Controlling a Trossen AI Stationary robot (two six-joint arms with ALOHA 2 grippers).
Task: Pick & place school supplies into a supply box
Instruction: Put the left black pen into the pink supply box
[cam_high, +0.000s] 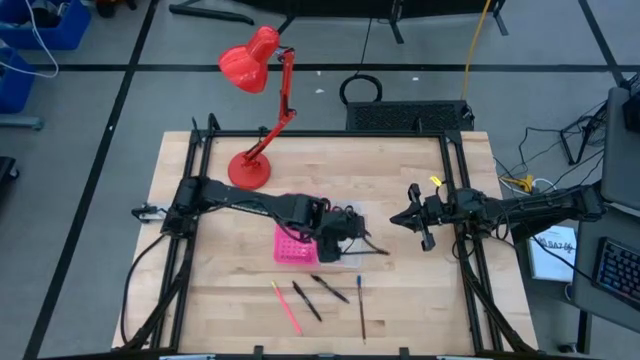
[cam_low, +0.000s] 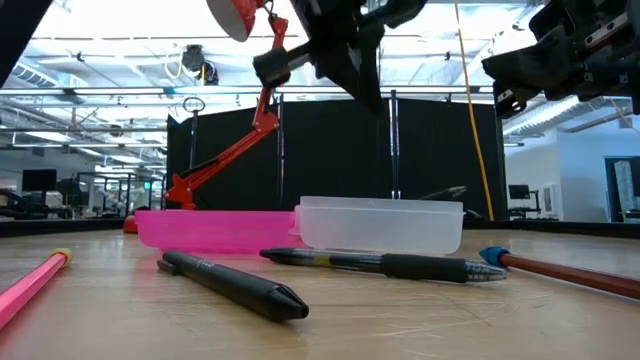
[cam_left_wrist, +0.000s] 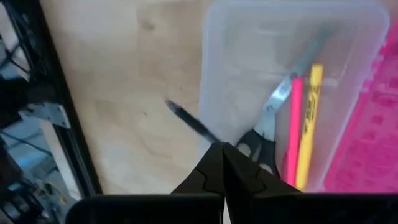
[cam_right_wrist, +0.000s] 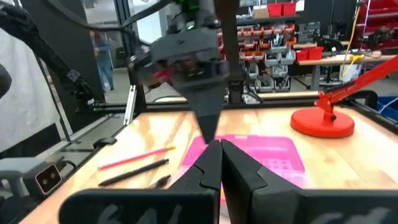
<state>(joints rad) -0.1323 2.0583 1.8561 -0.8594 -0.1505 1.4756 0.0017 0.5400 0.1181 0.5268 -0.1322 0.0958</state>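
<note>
Left tool (cam_high: 350, 232) over supply box (cam_high: 300, 245), four pens (cam_high: 335, 290) apparently outside

Grey floor (cam_high: 120, 100), black curtain (cam_low: 330, 160) behind

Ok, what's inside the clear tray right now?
Clear tray holds scissors, a pink pen and a yellow pen. The left gripper hides its near end.

Supply box (cam_high: 296, 246) sitting open mid-table: pink dotted-grid half lying flat, joined to clear tray half (cam_left_wrist: 292, 93). Inside the tray, black-handled scissors (cam_left_wrist: 267, 124), a pink pen (cam_left_wrist: 292, 134) and a yellow pen (cam_left_wrist: 309, 124) lying side by side. Four pens and pencils (cam_high: 318, 297) lying loose on the wood nearer the table's front edge.
</note>
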